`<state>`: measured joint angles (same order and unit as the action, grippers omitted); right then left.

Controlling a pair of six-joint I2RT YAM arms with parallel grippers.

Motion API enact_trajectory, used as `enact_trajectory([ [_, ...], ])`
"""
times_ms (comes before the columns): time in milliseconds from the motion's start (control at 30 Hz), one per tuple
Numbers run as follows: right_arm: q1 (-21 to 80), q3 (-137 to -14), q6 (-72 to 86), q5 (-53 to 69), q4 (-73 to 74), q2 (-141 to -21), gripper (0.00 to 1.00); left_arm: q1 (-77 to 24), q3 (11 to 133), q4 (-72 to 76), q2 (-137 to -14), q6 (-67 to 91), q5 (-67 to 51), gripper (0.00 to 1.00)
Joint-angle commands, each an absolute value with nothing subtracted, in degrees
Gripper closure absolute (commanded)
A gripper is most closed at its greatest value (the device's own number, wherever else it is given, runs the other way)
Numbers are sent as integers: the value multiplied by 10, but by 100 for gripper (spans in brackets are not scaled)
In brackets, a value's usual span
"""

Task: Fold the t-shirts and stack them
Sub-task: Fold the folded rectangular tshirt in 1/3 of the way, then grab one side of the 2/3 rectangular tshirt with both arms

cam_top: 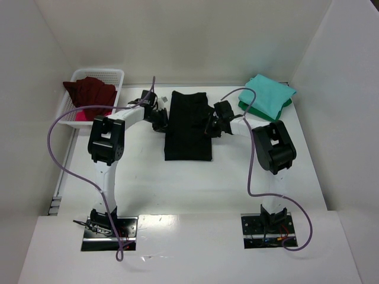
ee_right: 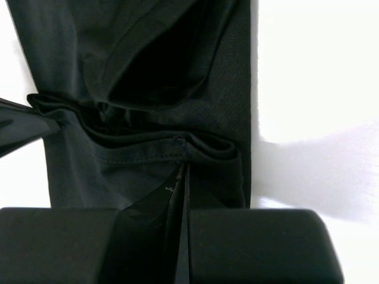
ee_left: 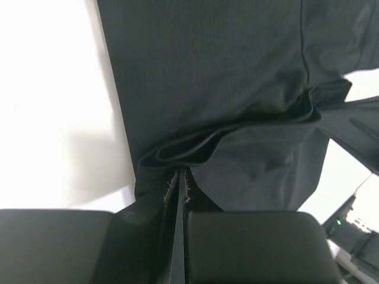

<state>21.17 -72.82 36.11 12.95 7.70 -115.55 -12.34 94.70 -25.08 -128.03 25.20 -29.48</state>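
A black t-shirt (cam_top: 188, 126) lies folded into a long strip in the middle of the table. My left gripper (cam_top: 160, 121) is shut on its left edge, and in the left wrist view the cloth (ee_left: 225, 118) bunches right at my closed fingers (ee_left: 148, 236). My right gripper (cam_top: 211, 127) is shut on its right edge, with the cloth (ee_right: 148, 154) folded over at my closed fingers (ee_right: 237, 242). A folded teal t-shirt (cam_top: 266, 96) lies at the back right. A maroon t-shirt (cam_top: 90, 93) lies crumpled in the basket.
A white lattice basket (cam_top: 116, 75) stands at the back left against the wall. White walls close in the table on three sides. Purple cables loop from both arms over the table.
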Motion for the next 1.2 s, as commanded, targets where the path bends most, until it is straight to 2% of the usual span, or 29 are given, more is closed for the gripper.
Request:
enact_trajectory([
  [0,209,-751,354,111,64,-1171,92,-123,984,-236,-1300,239,-272,88],
  [367,204,-746,354,89,58,-1178,96,-123,984,-218,-1314,265,-236,88],
  [400,204,-746,354,89,58,-1173,96,-123,983,-218,-1308,265,-244,86],
  [500,199,-741,354,89,58,-1117,95,-123,978,-200,-1257,265,-264,66],
  [533,199,-741,359,81,58,-1098,90,-123,978,-200,-1242,265,-264,62],
  [633,199,-710,359,65,47,-1018,56,-123,963,-195,-1181,258,-258,40],
  [667,199,-695,359,57,47,-1000,50,-123,949,-195,-1165,253,-258,29],
  [767,194,-675,346,51,69,-950,31,-123,914,-195,-1107,252,-241,20],
  [833,193,-655,341,51,94,-933,27,-123,867,-202,-1069,258,-232,20],
  [1167,193,-503,367,112,120,-897,25,-150,658,-197,-991,316,-214,21],
])
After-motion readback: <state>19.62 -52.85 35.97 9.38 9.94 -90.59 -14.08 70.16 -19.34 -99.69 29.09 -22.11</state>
